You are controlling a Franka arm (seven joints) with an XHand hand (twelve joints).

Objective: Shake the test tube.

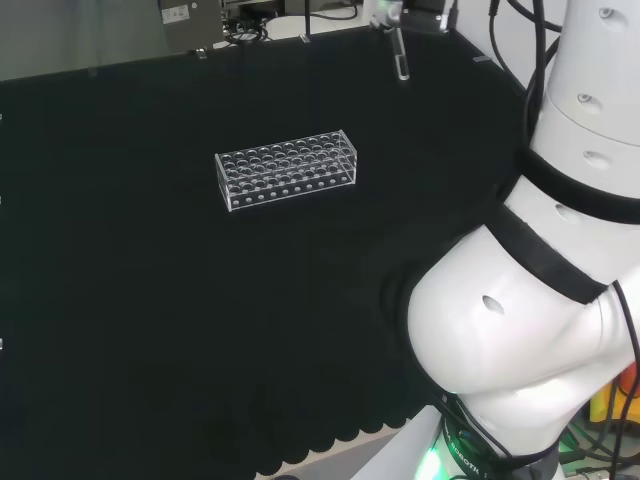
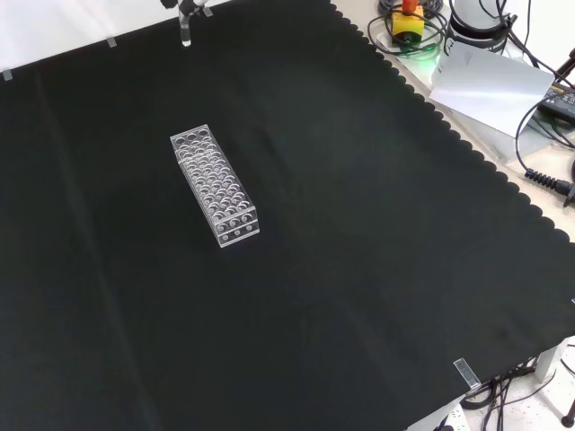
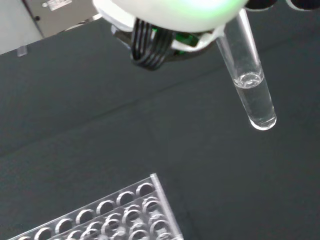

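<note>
A clear test tube (image 3: 249, 80) hangs in the air above the black cloth (image 3: 75, 125), its rounded bottom pointing down and a little clear liquid pooled in the lower end. In the wrist view its upper part runs up behind the blurred white part of the hand (image 3: 170, 12) at the upper middle of the frame, and a bundle of dark cables shows beneath that white part. The fingers themselves are out of sight there, so I cannot tell whether they are curled round the tube or pinching it.

In the head view the same test tube (image 1: 402, 58) shows at the top of the frame, right of centre, hanging below a bit of the hand (image 1: 385, 12) at the upper edge, near the far border of the cloth (image 1: 150, 300). In the front view the tube (image 2: 186, 34) is at the upper left, again just under a small part of the hand (image 2: 190, 5) at the top edge.

A clear plastic test tube rack (image 1: 287, 170) with many round holes stands on the cloth, left of centre in the head view and well apart from the tube. In the front view the rack (image 2: 214, 185) lies left of centre, below the tube in the frame. A corner of the rack (image 3: 115, 212) fills the lower left of the wrist view.
</note>
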